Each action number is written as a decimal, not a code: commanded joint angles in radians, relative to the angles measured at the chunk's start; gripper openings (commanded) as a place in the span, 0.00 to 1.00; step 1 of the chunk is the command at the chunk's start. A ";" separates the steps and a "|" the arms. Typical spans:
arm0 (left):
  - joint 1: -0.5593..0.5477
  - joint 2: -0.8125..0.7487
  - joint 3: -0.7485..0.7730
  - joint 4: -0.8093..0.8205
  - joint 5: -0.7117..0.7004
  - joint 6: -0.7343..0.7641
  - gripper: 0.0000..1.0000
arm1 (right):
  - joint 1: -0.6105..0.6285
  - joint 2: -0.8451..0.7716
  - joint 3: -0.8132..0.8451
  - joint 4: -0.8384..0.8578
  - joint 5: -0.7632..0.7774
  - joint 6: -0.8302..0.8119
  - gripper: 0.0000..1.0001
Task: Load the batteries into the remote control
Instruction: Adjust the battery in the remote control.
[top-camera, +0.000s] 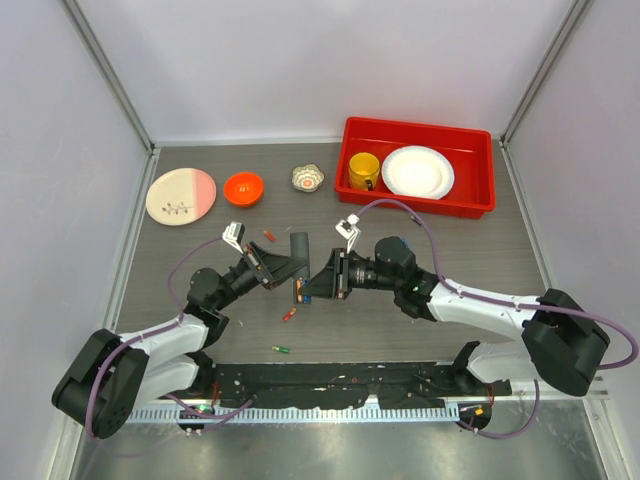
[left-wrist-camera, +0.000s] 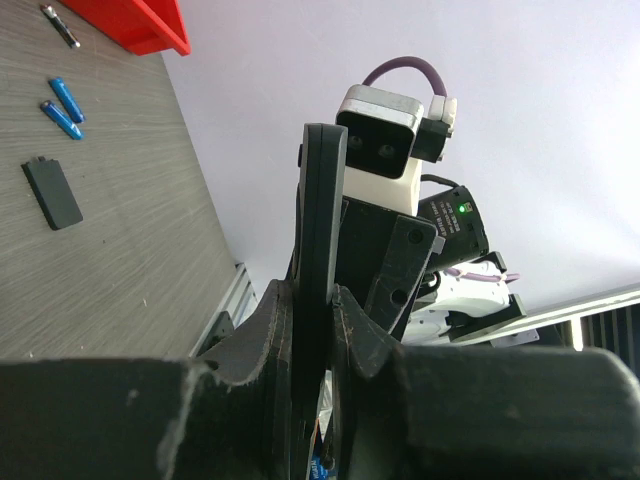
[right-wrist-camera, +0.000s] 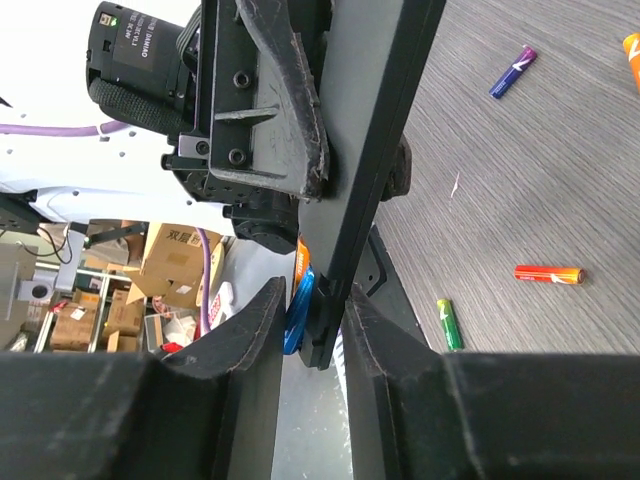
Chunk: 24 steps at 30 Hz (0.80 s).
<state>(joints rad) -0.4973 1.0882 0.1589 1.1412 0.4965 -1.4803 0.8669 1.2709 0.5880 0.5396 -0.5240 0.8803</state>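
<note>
The remote control (top-camera: 299, 244) is a slim black bar held off the table between both arms. My left gripper (top-camera: 278, 266) is shut on it; in the left wrist view the remote control (left-wrist-camera: 321, 200) stands edge-on between the jaws of that gripper (left-wrist-camera: 313, 296). My right gripper (right-wrist-camera: 310, 296) is closed round the bar's (right-wrist-camera: 372, 150) lower end. One finger presses a blue battery (right-wrist-camera: 297, 302) against the bar, with an orange battery (right-wrist-camera: 302, 258) just above. Loose batteries lie on the table: red-orange (right-wrist-camera: 548, 274), green (right-wrist-camera: 449, 324), purple (right-wrist-camera: 513, 72), and two blue ones (left-wrist-camera: 64, 108).
A small black flat piece (left-wrist-camera: 52, 192) lies near the blue batteries. At the back stand a red bin (top-camera: 476, 172) with a yellow mug (top-camera: 363, 170) and white plate (top-camera: 417, 172), an orange bowl (top-camera: 243, 187), a pink-and-cream plate (top-camera: 180, 195) and a small patterned cup (top-camera: 308, 178).
</note>
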 joint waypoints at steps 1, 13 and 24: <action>-0.020 -0.019 0.024 0.097 0.030 -0.048 0.00 | -0.005 0.039 0.035 0.000 0.032 -0.007 0.01; -0.021 -0.022 0.010 0.100 0.024 -0.046 0.00 | -0.012 0.027 0.061 -0.102 0.088 0.006 0.01; -0.021 -0.019 0.004 0.097 0.014 -0.034 0.00 | -0.019 0.004 0.042 -0.032 0.036 0.020 0.32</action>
<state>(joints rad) -0.4976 1.0882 0.1543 1.1416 0.4747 -1.4811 0.8581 1.2850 0.6262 0.4774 -0.5209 0.9199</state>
